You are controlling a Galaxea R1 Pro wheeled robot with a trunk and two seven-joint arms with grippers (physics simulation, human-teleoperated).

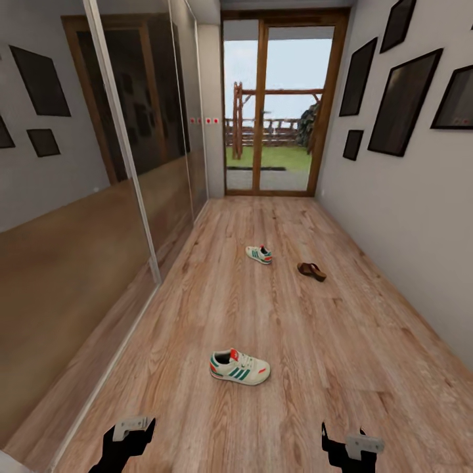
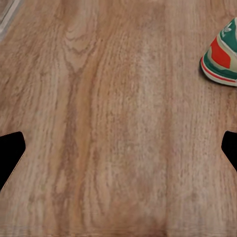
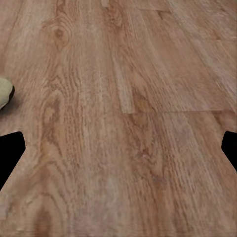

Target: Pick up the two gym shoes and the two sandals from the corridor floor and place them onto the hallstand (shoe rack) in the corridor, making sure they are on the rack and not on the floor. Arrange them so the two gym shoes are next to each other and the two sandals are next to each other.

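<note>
A white gym shoe (image 1: 240, 368) with green stripes lies on the corridor floor (image 1: 295, 328), a short way ahead of both grippers. Farther down the corridor rests a second gym shoe (image 1: 259, 254), with one dark brown sandal (image 1: 311, 270) to its right. My left gripper (image 1: 130, 435) hangs open low at the left, above bare planks; its wrist view catches the near shoe's heel (image 2: 220, 54). My right gripper (image 1: 345, 444) is open too, and the same shoe's toe (image 3: 4, 93) shows at the edge of its wrist view. The hallstand is out of view.
Mirrored sliding doors (image 1: 131, 164) run along the left side. A grey wall (image 1: 407, 217) with dark picture frames closes the right. A wood-framed glass door (image 1: 282, 105) ends the corridor. Wide plank floor lies between the shoes.
</note>
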